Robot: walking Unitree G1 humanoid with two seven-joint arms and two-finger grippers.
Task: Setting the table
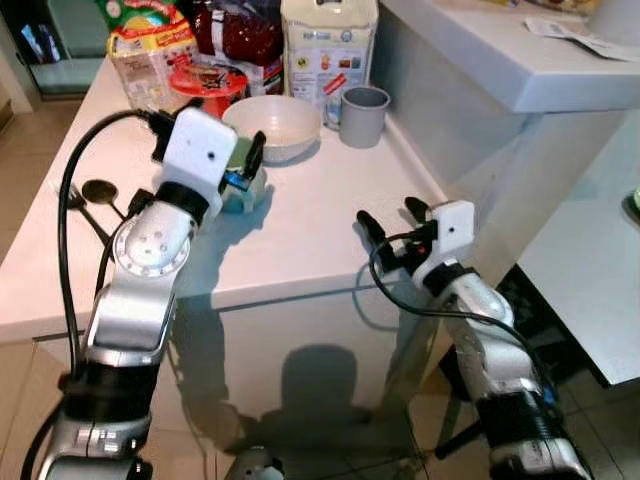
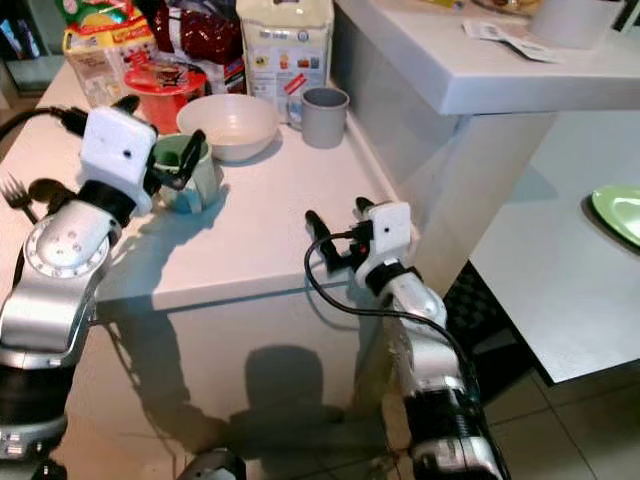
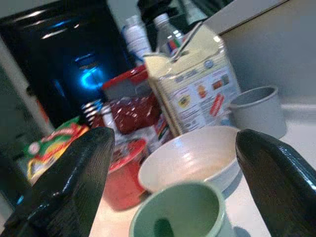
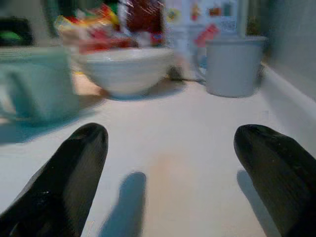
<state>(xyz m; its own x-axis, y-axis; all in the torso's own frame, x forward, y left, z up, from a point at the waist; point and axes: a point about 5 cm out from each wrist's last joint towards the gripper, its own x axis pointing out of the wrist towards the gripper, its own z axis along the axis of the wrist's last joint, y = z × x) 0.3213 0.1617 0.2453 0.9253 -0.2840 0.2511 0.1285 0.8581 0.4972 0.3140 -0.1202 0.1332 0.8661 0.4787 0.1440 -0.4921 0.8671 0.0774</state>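
**My left gripper poised over the green mug**

My left gripper [image 2: 160, 150] is up over the white counter [image 2: 260, 235], its two black fingers spread wide on either side of the green mug [image 2: 190, 172]. In my left wrist view the fingers [image 3: 74, 177] frame the mug's open mouth [image 3: 180, 212] with clear gaps on both sides, so I am not gripping it.

The mug stands upright on the left part of the counter. Just beyond it sits a white bowl [image 2: 228, 124], and to the right of the bowl a grey cup [image 2: 325, 116], close to the counter's raised right wall. Behind these, at the far edge, are a tall yellowish carton [image 1: 328, 45], a red lidded tub [image 1: 208, 82] and some bags of food. A dark spoon [image 1: 95, 195] lies on the counter at the far left.

My right gripper [image 1: 392, 225] hovers low over the near right corner of the counter, fingers [image 4: 74, 163] parted and empty, pointing toward the bowl and grey cup.

A green plate [image 2: 620, 212] sits on a separate table to the far right.
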